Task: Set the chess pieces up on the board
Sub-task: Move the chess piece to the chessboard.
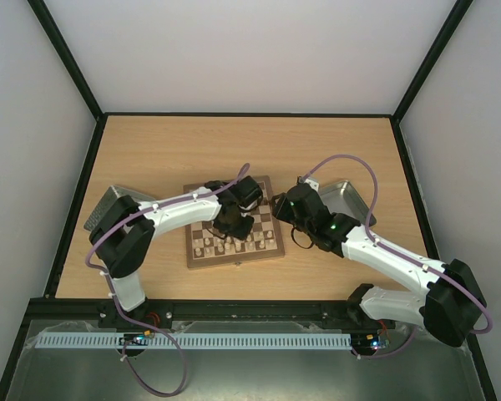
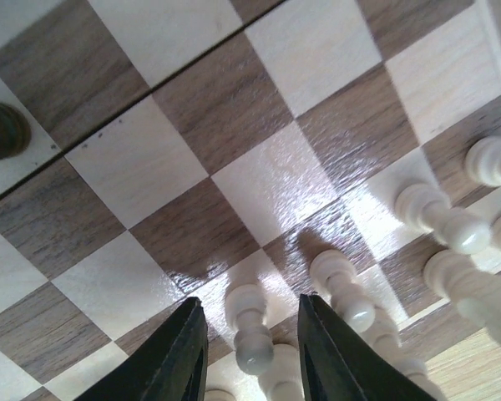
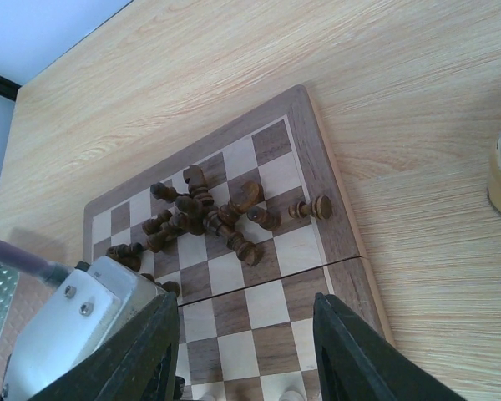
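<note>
The board [image 1: 275, 244] lies mid-table. Cream pieces [image 1: 234, 246] stand along its near edge. My left gripper [image 1: 231, 222] hangs low over them. In the left wrist view it [image 2: 250, 305] is open, with a cream pawn [image 2: 252, 324] standing between the jaws, which do not touch it. More cream pieces [image 2: 451, 224] stand to the right. Dark pieces [image 3: 209, 213] lie toppled in a heap on the board's far half [image 3: 313, 180]; one dark pawn [image 3: 311, 208] lies by the border. My right gripper [image 3: 244, 301] is open and empty above the board's right side [image 1: 284, 209].
A grey metal tray [image 1: 107, 203] sits left of the board and another [image 1: 344, 195] sits right of it, under my right arm. The left arm's wrist [image 3: 75, 309] fills the lower left of the right wrist view. Bare wooden table [image 1: 234, 146] lies beyond the board.
</note>
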Controlling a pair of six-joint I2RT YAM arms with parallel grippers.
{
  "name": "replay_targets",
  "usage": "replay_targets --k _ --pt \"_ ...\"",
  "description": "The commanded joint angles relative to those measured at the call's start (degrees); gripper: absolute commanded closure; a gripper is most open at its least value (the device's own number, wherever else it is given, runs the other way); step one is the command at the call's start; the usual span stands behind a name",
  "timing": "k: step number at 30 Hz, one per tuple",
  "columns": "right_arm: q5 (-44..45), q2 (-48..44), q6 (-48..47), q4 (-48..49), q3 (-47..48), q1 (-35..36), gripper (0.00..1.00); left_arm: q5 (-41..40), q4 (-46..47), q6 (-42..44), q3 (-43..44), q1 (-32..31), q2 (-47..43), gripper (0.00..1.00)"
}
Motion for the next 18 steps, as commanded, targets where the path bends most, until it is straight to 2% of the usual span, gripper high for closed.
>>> replay_targets --k 1,9,18 --pt "1.4 -1.1 0.6 -0.3 -0.5 -0.3 0.57 -0.8 -1.7 0.1 2.6 0.2 -0.6 0.65" --pt "2.0 -2.0 0.8 -1.1 -0.2 -0.3 0.57 -0.6 -1.1 -0.7 3.5 1.1 -4.3 0.56" --pt "2.1 -3.4 -1.1 -3.2 0.3 -0.4 0.55 -6.4 5.9 -3.8 -2.8 3.7 -17.9 0.4"
